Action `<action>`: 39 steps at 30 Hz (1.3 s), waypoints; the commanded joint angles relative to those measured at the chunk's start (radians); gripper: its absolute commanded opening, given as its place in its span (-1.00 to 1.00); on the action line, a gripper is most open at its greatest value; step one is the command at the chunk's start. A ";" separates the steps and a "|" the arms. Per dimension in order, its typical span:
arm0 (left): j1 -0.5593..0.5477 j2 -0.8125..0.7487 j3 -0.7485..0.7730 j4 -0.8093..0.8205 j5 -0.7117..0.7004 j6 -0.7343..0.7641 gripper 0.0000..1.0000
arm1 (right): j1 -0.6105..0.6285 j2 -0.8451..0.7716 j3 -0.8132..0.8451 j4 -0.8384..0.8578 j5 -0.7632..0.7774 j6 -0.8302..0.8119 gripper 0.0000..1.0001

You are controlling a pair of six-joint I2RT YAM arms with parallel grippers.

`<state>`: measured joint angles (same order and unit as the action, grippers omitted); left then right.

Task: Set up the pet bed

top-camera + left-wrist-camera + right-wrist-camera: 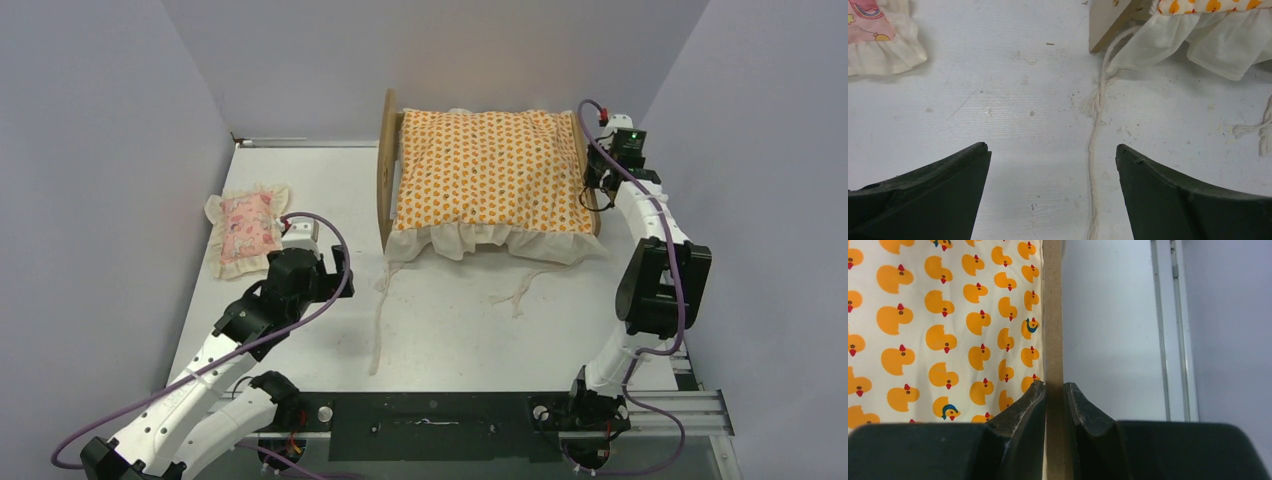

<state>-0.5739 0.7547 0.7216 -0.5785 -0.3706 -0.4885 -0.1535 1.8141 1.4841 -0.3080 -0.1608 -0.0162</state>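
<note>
**White surface (450, 340), pet bed (386, 170) at back**

The pet bed stands far centre under a cushion (490, 170). The right claw (1054, 390) is clamped on what seems its footboard (1053, 315). The left claw (1053, 150) gapes wide, holding nothing.

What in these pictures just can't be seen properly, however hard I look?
- Top view: the base of the light plywood pet bed frame is covered by the orange duck-print ruffled cushion.
- Top view: its tall headboard stands edge-on, face unseen.
- Left wrist view: the small pink frilled pillow is cut by the top-left corner; the white cord runs off the bottom edge.
</note>
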 commanded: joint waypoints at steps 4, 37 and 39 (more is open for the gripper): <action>0.003 -0.003 0.001 0.078 0.082 0.036 0.97 | 0.252 -0.160 -0.150 0.109 -0.105 0.081 -0.89; -0.375 0.525 0.244 0.298 -0.006 -0.190 0.82 | 0.682 -0.461 -0.438 0.106 0.280 0.378 0.20; -0.388 0.575 0.262 0.312 -0.020 -0.212 0.76 | 0.687 -0.509 -0.509 0.086 0.285 0.407 0.22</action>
<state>-0.9371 1.2636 0.9115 -0.3622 -0.3450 -0.6407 0.5247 1.3899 1.0843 -0.1551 0.0792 0.3416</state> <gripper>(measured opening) 0.906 0.601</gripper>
